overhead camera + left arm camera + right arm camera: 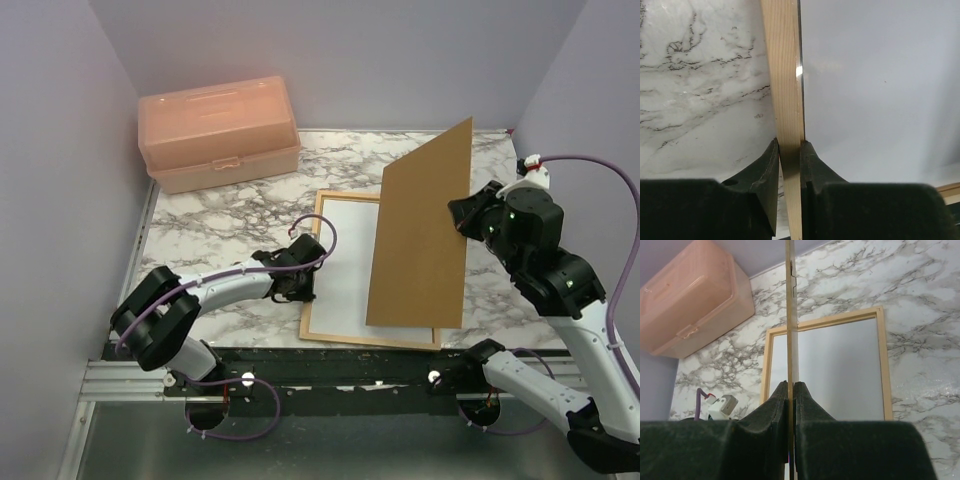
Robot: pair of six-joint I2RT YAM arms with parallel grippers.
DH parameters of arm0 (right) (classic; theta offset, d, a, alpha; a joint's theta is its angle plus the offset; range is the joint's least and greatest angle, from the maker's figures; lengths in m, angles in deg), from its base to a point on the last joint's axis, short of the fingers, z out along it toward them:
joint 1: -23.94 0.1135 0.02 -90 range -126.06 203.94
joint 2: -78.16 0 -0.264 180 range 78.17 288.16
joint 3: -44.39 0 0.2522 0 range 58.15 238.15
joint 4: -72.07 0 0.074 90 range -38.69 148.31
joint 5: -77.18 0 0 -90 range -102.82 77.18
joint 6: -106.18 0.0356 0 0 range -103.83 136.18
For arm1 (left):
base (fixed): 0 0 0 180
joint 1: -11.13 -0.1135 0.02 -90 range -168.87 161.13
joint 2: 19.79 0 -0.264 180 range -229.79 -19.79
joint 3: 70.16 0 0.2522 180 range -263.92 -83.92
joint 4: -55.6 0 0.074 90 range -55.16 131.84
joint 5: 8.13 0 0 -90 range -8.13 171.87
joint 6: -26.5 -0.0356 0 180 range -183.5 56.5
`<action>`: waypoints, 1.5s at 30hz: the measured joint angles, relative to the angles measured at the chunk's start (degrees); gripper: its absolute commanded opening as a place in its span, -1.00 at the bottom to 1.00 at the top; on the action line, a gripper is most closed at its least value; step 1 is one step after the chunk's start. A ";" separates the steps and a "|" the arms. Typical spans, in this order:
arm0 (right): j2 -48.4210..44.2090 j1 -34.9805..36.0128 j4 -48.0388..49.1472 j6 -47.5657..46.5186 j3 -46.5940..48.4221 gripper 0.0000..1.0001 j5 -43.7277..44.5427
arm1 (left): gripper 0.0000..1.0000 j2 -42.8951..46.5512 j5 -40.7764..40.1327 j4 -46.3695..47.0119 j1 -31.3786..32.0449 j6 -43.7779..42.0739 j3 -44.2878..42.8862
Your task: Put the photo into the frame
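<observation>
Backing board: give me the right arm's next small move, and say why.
Probably lower the backing board flat into the frame. The right jaws pinch its edge and hold it tilted above the frame, where the photo already lies white side up. The left jaws grip the frame's left bar, which should steady it.

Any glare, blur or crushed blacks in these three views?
Left wrist: small specular glint on the inner edge of the frame; the left end effector is near-black with no surface detail. Right wrist: the right end effector is equally dark; the backing board is seen edge-on and stays sharp. Top external: even, diffuse light, no glare, no hard shadows.
</observation>
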 measured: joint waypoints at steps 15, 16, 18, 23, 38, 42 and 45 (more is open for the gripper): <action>1.29 0.00 1.31 0.92 -1.92 -0.99 -2.62 | -1.00 4.20 -1.40 0.42 0.94 6.95 4.17; 1.40 0.00 1.33 0.96 -1.99 -0.99 -2.80 | -1.00 4.55 -1.53 0.13 1.05 7.41 4.44; 1.73 0.00 1.46 1.05 -1.99 -0.99 -3.26 | -1.00 5.14 -1.62 -0.52 1.14 8.22 4.81; 4.74 0.00 0.55 1.29 -1.07 -0.99 -4.63 | -0.46 6.75 -1.64 0.17 1.29 10.29 6.60; 21.14 0.00 -9.90 -1.55 9.42 -0.99 -14.16 | 0.92 20.52 -1.22 -13.64 1.81 10.75 7.96; 22.01 0.00 -12.31 -2.25 11.28 -0.99 -15.02 | 0.97 28.37 0.28 -15.61 1.81 10.23 7.06; 21.97 0.00 -13.49 -2.47 12.00 -0.99 -15.02 | 0.97 33.03 1.92 -15.69 1.81 10.12 6.64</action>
